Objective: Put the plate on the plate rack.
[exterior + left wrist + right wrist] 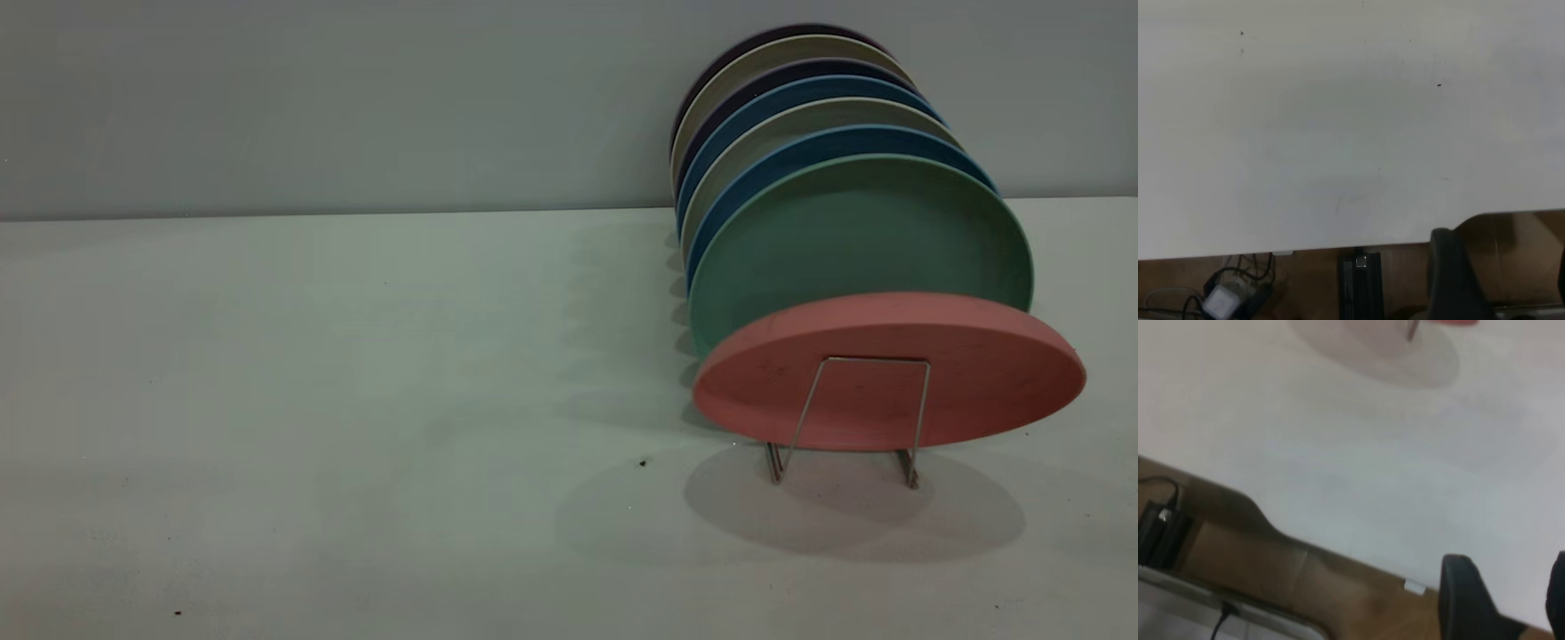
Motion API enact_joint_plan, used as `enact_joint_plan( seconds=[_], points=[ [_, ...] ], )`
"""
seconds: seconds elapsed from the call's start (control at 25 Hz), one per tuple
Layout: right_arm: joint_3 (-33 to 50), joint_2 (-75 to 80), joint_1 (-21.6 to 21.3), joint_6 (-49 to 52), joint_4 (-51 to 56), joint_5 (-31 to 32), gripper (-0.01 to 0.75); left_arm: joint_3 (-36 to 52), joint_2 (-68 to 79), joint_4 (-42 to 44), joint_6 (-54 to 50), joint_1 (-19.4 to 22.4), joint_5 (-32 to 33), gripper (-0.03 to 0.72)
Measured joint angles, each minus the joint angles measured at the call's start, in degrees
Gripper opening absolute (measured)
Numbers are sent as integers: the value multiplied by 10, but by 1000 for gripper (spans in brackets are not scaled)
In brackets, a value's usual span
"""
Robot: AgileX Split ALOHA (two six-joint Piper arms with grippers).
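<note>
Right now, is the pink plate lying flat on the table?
No, the pink plate sits tilted in the wire plate rack, in front of the green plate.

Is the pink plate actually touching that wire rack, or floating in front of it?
Touching. In the exterior view the pink plate leans tilted behind the plate rack's front wire loop, off the table, so the rack carries it.

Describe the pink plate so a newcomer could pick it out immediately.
On the white table, a thin silver wire rack holds a row of upright plates at the right. The round salmon-pink plastic plate is frontmost, before the teal-green plate. It alone is pink and tilted far forward.
</note>
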Motion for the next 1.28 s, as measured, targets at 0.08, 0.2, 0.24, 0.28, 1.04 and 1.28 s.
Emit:
enact_joint_plan(
  seconds=[0.08,0.2,0.24,0.28,1.04,1.28],
  points=[
    [0,0,0,4,-4,0,316,0,0,0,0,0,1,417],
    [0,0,0,9,-7,0,316,0,0,0,0,0,1,417],
    [0,0,0,9,-8,0,316,0,0,0,0,0,1,417],
    [0,-1,0,10,-8,0,316,0,0,0,0,0,1,417],
    [0,-5,-3,13,-8,0,316,0,0,0,-1,0,1,416],
    [0,-54,-52,13,-6,0,316,0,-38,0,-2,-1,1,416]
  ],
)
